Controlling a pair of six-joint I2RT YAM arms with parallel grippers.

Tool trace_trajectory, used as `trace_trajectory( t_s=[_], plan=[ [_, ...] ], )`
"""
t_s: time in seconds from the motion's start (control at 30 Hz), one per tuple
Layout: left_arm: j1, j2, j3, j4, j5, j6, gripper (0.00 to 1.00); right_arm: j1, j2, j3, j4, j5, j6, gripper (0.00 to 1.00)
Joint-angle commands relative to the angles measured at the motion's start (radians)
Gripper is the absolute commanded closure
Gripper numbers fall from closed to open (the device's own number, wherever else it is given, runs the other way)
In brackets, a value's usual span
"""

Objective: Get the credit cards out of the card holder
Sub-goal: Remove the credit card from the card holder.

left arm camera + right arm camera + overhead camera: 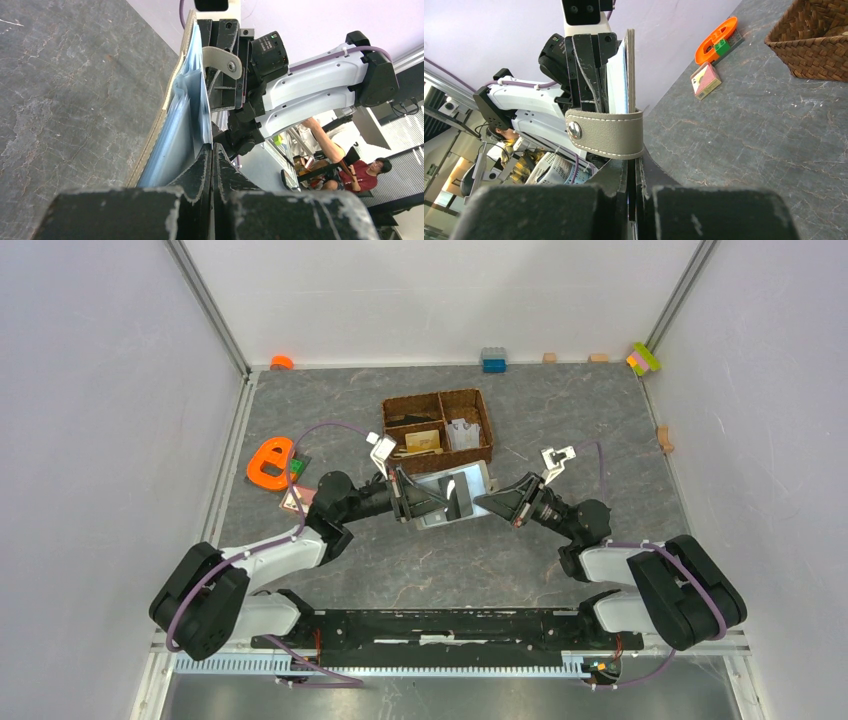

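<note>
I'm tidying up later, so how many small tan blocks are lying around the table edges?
3. Along the far wall, right of the blue brick, sit one tan block and a second; the third lies by the right wall. The basket could hide others.

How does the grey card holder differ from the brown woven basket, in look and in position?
The card holder is a flat, smooth grey case with light-blue inner faces; the basket is brown, woven and deep. The card holder is held between the left gripper and the right gripper, both shut on it; the basket stands on the table. The basket is divided into compartments; the card holder folds and has a snap strap. Both are rectangular.
</note>
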Motion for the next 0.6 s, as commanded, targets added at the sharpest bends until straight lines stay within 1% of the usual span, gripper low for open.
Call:
trace_trajectory(
  t_s=[0.0, 0.1, 0.17, 0.27, 0.33, 0.4, 0.47, 0.5, 0.53, 0.57],
  plan=[
    [0.0, -0.031, 0.017, 0.039, -0.006, 0.028, 0.98, -0.009, 0.002, -0.009, 0.119, 0.01, 0.002, 0.96],
    [-0.001, -0.01, 0.031, 0.038, 0.013, 0.021, 0.94, -0.007, 0.001, -0.004, 0.122, 0.001, 0.003, 0.96],
    [-0.002, 0.011, 0.04, 0.053, 0.029, 0.006, 0.89, -0.007, 0.0, -0.002, 0.128, -0.001, 0.007, 0.96],
    [-0.001, 0.034, 0.042, 0.082, 0.043, -0.013, 0.82, -0.003, 0.0, -0.004, 0.13, 0.0, 0.006, 0.97],
    [-0.001, 0.04, 0.045, 0.088, 0.047, -0.015, 0.75, -0.003, 0.004, -0.002, 0.132, 0.001, 0.006, 0.97],
    [-0.001, 0.038, 0.042, 0.086, 0.046, -0.014, 0.72, 0.003, 0.009, -0.002, 0.136, -0.001, 0.011, 0.97],
    [-0.001, 0.037, 0.045, 0.069, 0.037, -0.007, 0.72, 0.007, 0.016, 0.001, 0.151, -0.005, 0.02, 0.97],
    [-0.001, 0.04, 0.051, 0.044, 0.03, 0.002, 0.73, 0.008, 0.018, 0.002, 0.156, -0.007, 0.024, 0.98],
    [-0.001, 0.04, 0.056, 0.017, 0.023, 0.012, 0.76, 0.009, 0.02, 0.004, 0.159, -0.008, 0.026, 0.98],
    [-0.001, 0.04, 0.059, -0.001, 0.014, 0.018, 0.82, 0.009, 0.021, 0.003, 0.158, -0.009, 0.025, 0.98]
  ],
)
